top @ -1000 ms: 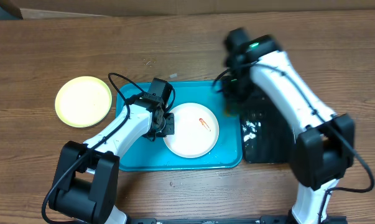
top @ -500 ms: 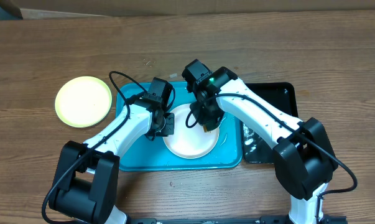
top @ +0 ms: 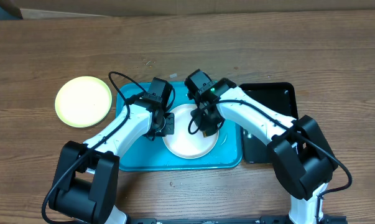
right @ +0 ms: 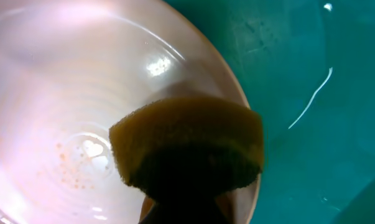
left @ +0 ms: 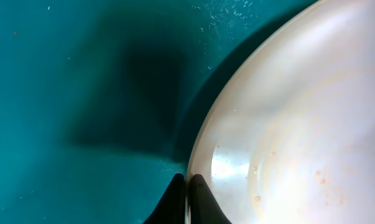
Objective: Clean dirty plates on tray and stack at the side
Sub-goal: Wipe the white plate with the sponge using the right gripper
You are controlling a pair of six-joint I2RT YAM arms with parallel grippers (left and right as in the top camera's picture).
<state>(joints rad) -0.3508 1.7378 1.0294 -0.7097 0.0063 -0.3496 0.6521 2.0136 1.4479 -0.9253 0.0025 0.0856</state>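
The sponge (right: 187, 146) gripped by the right claw (top: 206, 124) has been brought onto the plate (top: 186, 142) pinched by the left claw (left: 187, 194); wiping is begun.

White left arm (top: 120, 131) and right arm (top: 257, 114), black joints, black cables.

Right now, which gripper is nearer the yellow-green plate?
Left. The left gripper grips the white plate, right of the yellow-green plate; the right gripper, holding a sponge, is farther right over the white plate.
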